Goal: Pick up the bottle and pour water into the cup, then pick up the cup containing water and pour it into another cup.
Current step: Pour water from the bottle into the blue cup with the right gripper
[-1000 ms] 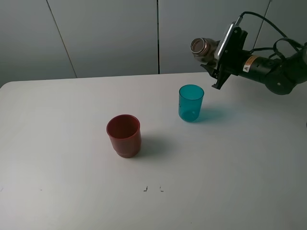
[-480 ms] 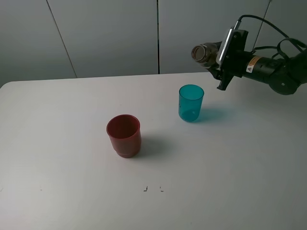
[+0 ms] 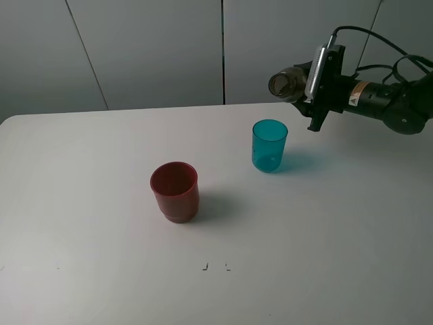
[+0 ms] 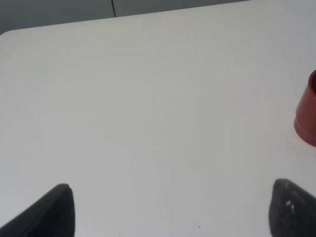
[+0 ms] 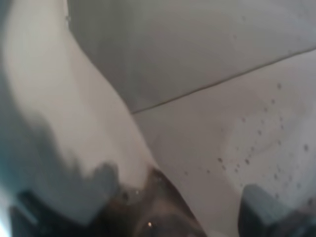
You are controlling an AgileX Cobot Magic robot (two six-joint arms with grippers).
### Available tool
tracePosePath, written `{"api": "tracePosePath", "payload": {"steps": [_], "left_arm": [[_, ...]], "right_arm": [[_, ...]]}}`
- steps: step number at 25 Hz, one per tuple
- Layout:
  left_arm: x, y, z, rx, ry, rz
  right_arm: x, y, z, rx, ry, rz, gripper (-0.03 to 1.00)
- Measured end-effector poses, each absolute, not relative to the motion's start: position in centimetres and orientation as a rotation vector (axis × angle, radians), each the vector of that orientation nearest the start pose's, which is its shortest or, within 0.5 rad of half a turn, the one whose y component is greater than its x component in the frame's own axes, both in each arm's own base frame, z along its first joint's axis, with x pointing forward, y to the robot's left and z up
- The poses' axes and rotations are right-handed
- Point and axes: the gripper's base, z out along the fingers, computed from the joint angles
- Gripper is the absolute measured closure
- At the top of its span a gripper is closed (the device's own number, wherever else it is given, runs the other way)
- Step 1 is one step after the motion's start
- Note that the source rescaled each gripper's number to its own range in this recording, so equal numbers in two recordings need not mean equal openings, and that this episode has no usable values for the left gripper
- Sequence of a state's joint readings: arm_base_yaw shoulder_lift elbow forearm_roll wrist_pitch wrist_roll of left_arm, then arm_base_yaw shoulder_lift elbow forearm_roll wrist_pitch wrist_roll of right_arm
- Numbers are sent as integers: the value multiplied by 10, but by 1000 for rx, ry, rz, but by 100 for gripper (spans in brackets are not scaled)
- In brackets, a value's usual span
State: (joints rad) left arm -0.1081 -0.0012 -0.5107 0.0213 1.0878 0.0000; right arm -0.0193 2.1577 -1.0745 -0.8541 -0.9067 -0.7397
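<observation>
Right gripper (image 3: 311, 84), fingers pinching the bottle (image 3: 287, 82), has dipped its mouth lower above the cup (image 3: 270, 146) near the desk's (image 3: 95, 203) far edge; pour 1 of 2 seems imminent; left gripper (image 4: 170, 212) fingers spread.

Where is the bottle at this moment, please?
In the exterior high view the bottle is at the upper right, tipped nearly level in the right gripper, in the air above the teal cup.

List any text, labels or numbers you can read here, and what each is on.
Nothing is readable.
The sticker on the right arm: orange and white, print too small to read.
The two dark marks on the table: not letters.
The bottle, teal cup and red cup: no print visible.
</observation>
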Motion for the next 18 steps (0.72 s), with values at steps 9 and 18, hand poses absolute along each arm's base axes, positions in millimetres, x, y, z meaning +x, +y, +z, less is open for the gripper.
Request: {"api": "tracePosePath", "payload": {"steps": [9,18], "left_arm": [[-7,3,278,110,2057,-41],[-7,3,278,110,2057,-41]], "right_arm": [[414,46,116,-1509,1051,-462,97],[417,43,118,-1519,1025,-547,97]]}}
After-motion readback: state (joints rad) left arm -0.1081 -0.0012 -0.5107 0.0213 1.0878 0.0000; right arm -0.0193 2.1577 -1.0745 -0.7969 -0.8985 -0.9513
